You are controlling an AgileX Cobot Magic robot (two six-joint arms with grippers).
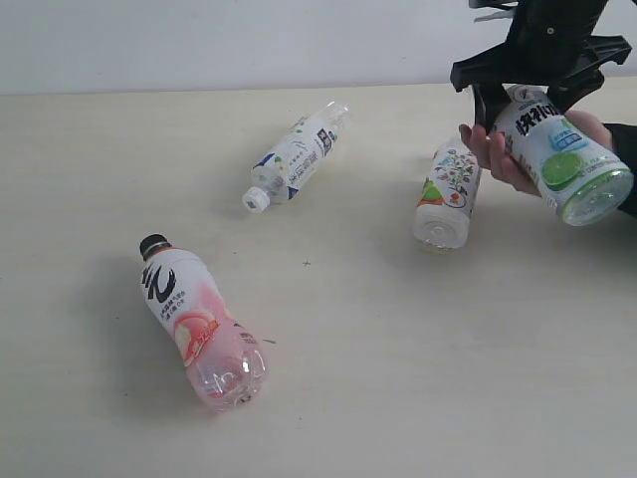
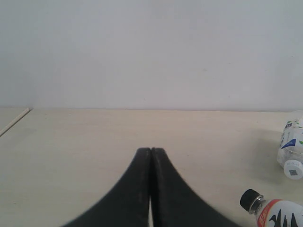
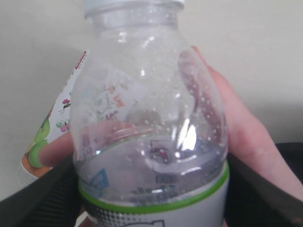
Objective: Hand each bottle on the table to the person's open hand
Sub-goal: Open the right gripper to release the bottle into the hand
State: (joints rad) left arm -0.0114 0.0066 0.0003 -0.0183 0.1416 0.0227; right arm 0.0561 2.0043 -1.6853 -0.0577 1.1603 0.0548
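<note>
My right gripper [image 1: 529, 100] is shut on the green-label bottle [image 1: 562, 159], which it holds tilted in the air against the person's open hand [image 1: 503, 157]. In the right wrist view the same bottle [image 3: 151, 118] fills the space between my black fingers [image 3: 40, 201], with the hand [image 3: 246, 137] behind it. The floral-label bottle [image 1: 445, 191] lies on the table [image 1: 398, 349] just left of the hand. Further back, near the middle, the white-label bottle [image 1: 295, 157] lies on its side. The pink-white bottle with a black cap [image 1: 199, 319] lies front left. My left gripper [image 2: 151, 150] is shut and empty, well above the table.
A pale wall [image 1: 249, 40] runs behind the table's far edge. The person's dark sleeve [image 1: 625, 149] enters from the right edge. The left wrist view catches the white-label bottle [image 2: 291, 150] and the black cap [image 2: 251, 199] of the pink-white one.
</note>
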